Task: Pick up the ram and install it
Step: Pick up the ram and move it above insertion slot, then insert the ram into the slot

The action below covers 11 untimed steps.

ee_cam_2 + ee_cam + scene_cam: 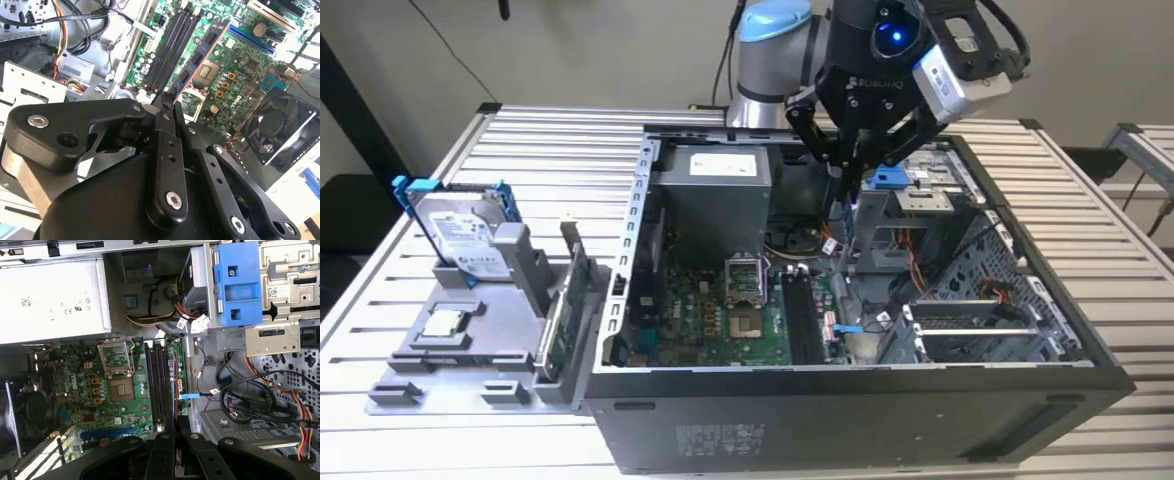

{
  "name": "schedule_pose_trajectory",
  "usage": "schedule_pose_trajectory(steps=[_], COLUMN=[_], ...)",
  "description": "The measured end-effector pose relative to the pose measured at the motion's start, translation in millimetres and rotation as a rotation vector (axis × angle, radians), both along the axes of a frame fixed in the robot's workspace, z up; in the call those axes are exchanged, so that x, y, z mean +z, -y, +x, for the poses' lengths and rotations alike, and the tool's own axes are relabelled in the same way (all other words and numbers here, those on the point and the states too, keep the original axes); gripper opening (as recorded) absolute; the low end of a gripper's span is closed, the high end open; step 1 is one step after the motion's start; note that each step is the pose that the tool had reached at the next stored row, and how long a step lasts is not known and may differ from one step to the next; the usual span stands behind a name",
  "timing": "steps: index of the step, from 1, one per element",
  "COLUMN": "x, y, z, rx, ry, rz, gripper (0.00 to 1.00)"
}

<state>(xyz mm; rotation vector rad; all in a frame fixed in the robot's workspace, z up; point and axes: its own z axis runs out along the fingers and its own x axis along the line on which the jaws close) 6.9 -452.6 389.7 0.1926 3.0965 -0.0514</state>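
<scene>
My gripper (854,172) hangs over the open computer case (854,420), shut on the ram (850,215), which points down toward the motherboard (720,320). In the second wrist view the ram (200,55) is a dark board with black chips, reaching out from the closed fingertips (167,107) beside the black memory slots (170,45). In the first wrist view the ram (176,390) shows edge-on, just beside the slots (159,385) and above them, with the gripper (176,429) behind it. It is not seated in a slot.
Inside the case are a grey power supply (710,195), a blue drive bracket (237,285), loose cables (240,400) and a fan (280,125). On the exterior view's left, a grey holder carries a hard drive (460,240) and a green expansion card (560,320).
</scene>
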Motion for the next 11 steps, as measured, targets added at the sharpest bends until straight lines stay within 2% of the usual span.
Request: schedule_pose_trajectory(steps=[11], x=[0.0], y=[0.0], z=[0.0], rx=[0.0], ry=[0.0002], rz=[0.0003], gripper=[0.14])
